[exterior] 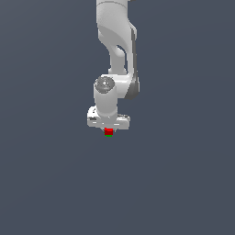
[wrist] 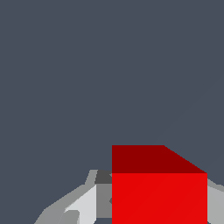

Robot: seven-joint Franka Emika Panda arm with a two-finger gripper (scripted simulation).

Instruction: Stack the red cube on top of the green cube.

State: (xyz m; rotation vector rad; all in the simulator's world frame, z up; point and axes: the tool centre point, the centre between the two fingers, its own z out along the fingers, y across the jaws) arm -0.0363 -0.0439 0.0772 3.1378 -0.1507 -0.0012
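White gripper (exterior: 109, 129) points down, fingers (wrist: 83, 205) closed on red cube (exterior: 109, 131). Red cube sits directly atop green cube (exterior: 109, 136), of which only thin sliver shows. Surrounding surface (exterior: 183, 183) grey.

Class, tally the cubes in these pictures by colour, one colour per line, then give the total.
Red cube: 1
Green cube: 1, only a sliver showing under the red one in the exterior view
Total: 2
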